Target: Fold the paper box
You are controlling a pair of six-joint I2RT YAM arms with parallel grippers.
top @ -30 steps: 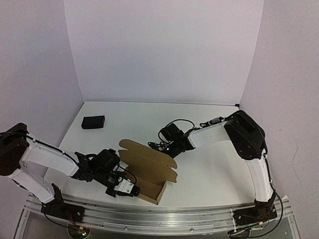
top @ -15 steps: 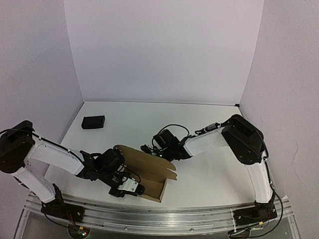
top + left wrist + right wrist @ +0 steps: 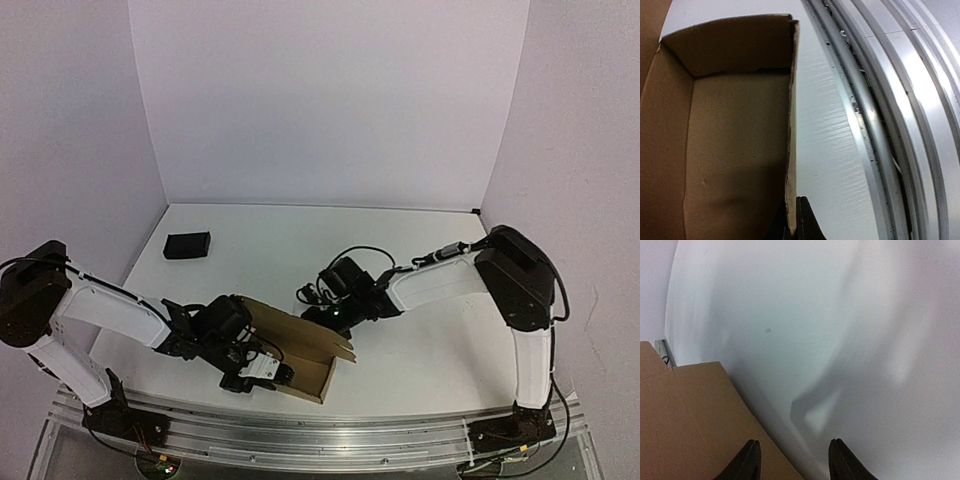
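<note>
Closing the lid of the box [image 3: 295, 335], by the look of it: pinning its near side wall [image 3: 789, 125] in the left jaws, clamped on the cardboard, tray resting on the worktop [image 3: 430, 350] just ahead of them. Holding the right jaws parted and empty behind the lid [image 3: 685, 425]. Next, likely pressing that flap down toward the left jaws and tucking its lip inside, gently. Against a second ago: lid tipped a little but still partly raised, right jaws nearer the box

Bright, even light (soft shadows, slight blur).
</note>
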